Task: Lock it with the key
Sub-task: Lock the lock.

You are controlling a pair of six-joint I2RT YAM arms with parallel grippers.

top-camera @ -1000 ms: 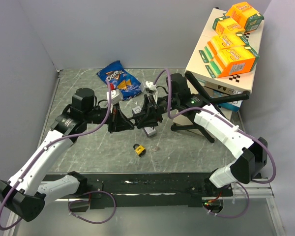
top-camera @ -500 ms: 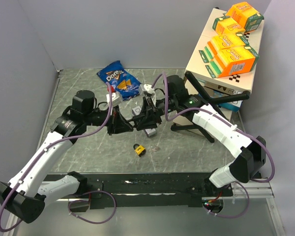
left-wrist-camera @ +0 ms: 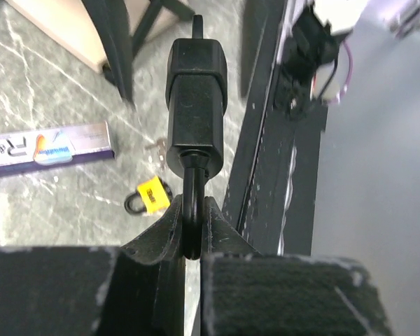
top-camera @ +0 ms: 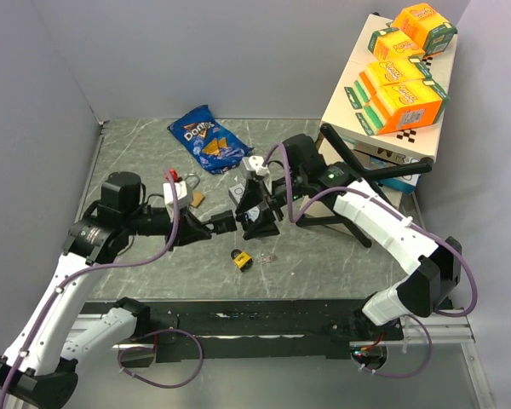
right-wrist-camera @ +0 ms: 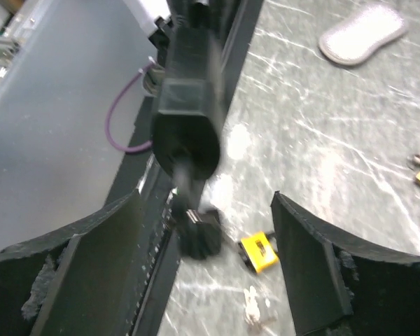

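Standing right by the table here: the left gripper (left-wrist-camera: 192, 231) is clamped tight on the shackle (left-wrist-camera: 191, 210) of a black padlock (left-wrist-camera: 197, 98), holding it up in the air between the two arms with the body pointing away from its fingers toward the other arm. The right gripper (right-wrist-camera: 206, 199) is spread wide and holding nothing, with the lock hanging roughly in line with the gap between its fingers (right-wrist-camera: 91, 259). There's a thin stub (left-wrist-camera: 197, 24) poking out of the far end of the lock body that I reckon is the key, but the right wrist view is too smeared for me to swear to it. If I were doing the turn, I'd line the right wrist up dead on the key's axis first, then close on the flat of the key head rather than its edge. After that I'd twist without pulling or pushing sideways, since the lock is only pinched by a round shackle and could probably swivel in that grip. Below them on the grey marble-look table (top-camera: 136, 162) sits a little yellow padlock (top-camera: 240, 260) with some loose keys (top-camera: 266, 256) just beside it. Further back there's a Doritos bag (top-camera: 206, 138), well apart from the action.
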